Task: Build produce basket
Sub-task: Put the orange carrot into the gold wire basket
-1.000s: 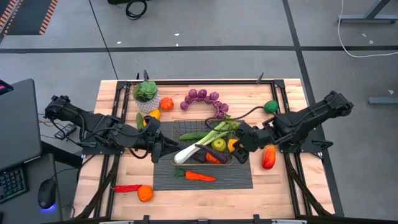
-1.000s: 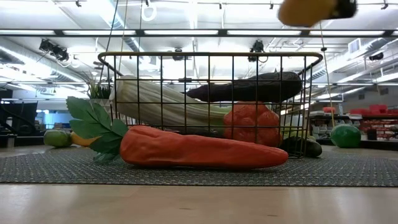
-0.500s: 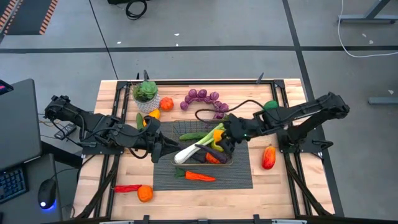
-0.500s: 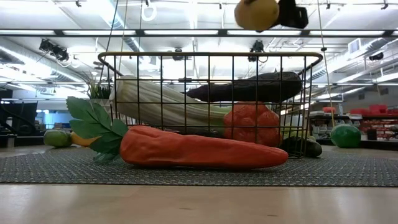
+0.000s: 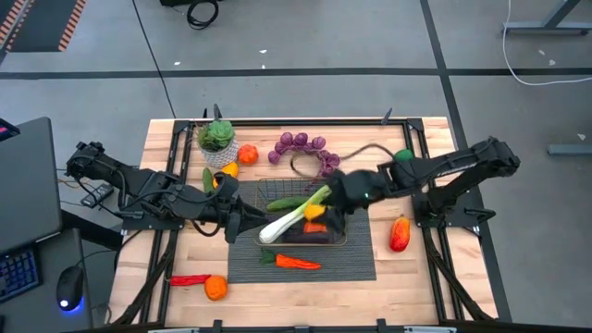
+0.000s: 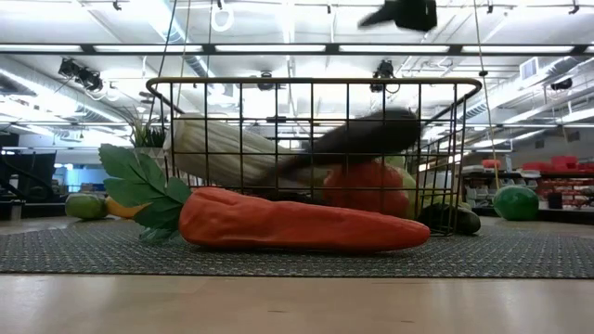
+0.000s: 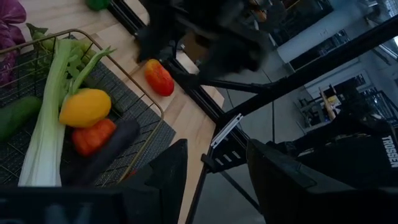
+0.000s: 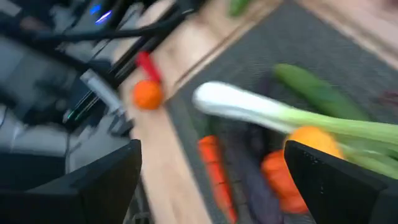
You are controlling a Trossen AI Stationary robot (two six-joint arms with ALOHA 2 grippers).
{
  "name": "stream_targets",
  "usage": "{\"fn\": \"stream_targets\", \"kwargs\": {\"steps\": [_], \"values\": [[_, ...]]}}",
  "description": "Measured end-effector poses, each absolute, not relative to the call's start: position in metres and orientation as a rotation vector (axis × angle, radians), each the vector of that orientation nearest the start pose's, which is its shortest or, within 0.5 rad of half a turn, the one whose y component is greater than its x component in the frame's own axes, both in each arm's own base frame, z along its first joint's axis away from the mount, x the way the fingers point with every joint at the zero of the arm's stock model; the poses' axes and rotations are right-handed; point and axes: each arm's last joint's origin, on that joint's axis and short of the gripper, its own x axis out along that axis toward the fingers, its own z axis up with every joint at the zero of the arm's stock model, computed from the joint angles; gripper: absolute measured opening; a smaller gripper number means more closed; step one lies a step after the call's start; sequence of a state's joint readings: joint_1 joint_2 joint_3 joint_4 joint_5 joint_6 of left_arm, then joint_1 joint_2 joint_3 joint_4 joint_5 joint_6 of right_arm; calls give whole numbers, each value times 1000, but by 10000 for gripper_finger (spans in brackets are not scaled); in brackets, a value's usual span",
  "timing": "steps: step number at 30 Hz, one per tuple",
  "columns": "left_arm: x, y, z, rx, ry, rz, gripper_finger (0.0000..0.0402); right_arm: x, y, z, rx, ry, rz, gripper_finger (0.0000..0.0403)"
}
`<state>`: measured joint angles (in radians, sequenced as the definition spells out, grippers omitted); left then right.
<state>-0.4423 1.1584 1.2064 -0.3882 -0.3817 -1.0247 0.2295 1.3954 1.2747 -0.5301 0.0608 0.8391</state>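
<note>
The brass wire basket (image 5: 266, 188) stands on the dark mat (image 5: 356, 264). It holds the leek (image 5: 291, 215), a cucumber (image 5: 285, 202), a dark eggplant (image 6: 357, 139), an orange-red fruit (image 6: 367, 186) and a yellow fruit (image 5: 314, 212). The yellow fruit lies on the others, beside the leek (image 7: 85, 107). My right gripper (image 5: 333, 203) hovers open and empty above the basket's right part; it also shows in the low view (image 6: 404, 11). My left gripper (image 5: 242, 225) is open and empty at the basket's left end. A carrot (image 6: 297, 223) lies on the mat in front of the basket.
Purple grapes (image 5: 301, 143), a green apple (image 5: 402, 158), an orange (image 5: 248, 154) and a potted succulent (image 5: 217, 141) are on the far side. A red-yellow fruit (image 5: 400, 233) lies to the right. A red chili (image 5: 188, 278) and an orange (image 5: 215, 288) lie at the near left.
My right gripper has carried the yellow fruit toward the table's left, over the basket, and let it go. The fruit has fallen into the basket next to the leek. The eggplant in the basket has been knocked and shows blurred.
</note>
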Motion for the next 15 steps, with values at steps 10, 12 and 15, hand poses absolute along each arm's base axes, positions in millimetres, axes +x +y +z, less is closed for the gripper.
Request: {"fn": "stream_targets", "kwargs": {"steps": [10, 12, 15], "values": [[226, -96, 384, -837, 346, 69, 172, 283, 126, 318, 505, 761, -17, 375], [225, -98, 383, -820, 386, 9, 172, 281, 134, 315, 495, 775, -15, 375], [222, -103, 380, -788, 447, -45, 172, 276, 146, 311, 480, 807, -12, 375]]}}
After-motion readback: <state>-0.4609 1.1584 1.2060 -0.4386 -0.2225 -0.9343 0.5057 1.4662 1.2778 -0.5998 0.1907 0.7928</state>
